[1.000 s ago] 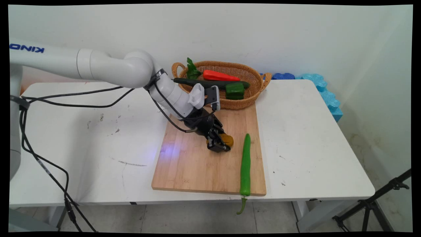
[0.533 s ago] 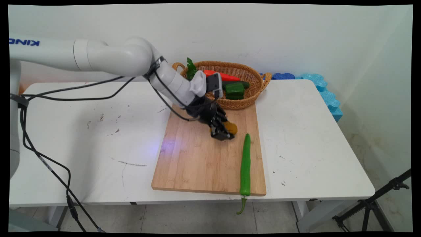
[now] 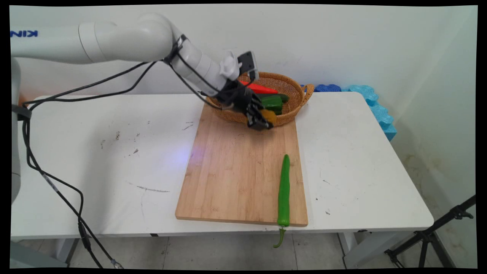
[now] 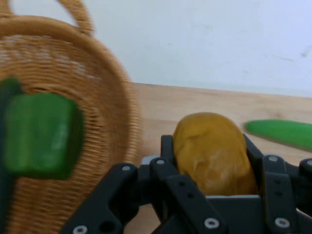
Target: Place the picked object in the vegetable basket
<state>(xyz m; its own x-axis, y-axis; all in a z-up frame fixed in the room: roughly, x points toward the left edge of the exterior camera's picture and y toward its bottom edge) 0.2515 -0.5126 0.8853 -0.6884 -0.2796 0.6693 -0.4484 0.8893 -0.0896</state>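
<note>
We see the end effector (image 3: 262, 121) raised above the far end of the wooden cutting board (image 3: 236, 179), in the upper middle of the main view, its fingers clamped on a yellow-brown potato (image 3: 268, 116). In the hand view the potato (image 4: 213, 152) sits between the two black fingers (image 4: 168, 161), held off the board. The end effector (image 4: 209, 180) hangs just at the near rim of the wicker basket (image 3: 293, 108), whose woven wall (image 4: 105, 146) fills the left of the hand view.

Inside the basket lie a green bell pepper (image 3: 271, 102), a red pepper (image 3: 258, 88) and a dark cucumber (image 3: 283, 97), crowded toward its middle.

A long green chili (image 3: 283, 190) lies along the board's right side, its stem hanging past the board's near edge and over the edge of the white bench (image 3: 114, 160). The rest of the board is open wood, and the bench is bare to the left and to the right of the board. Blue foam blocks (image 3: 376, 108) line the bench's far right edge.
</note>
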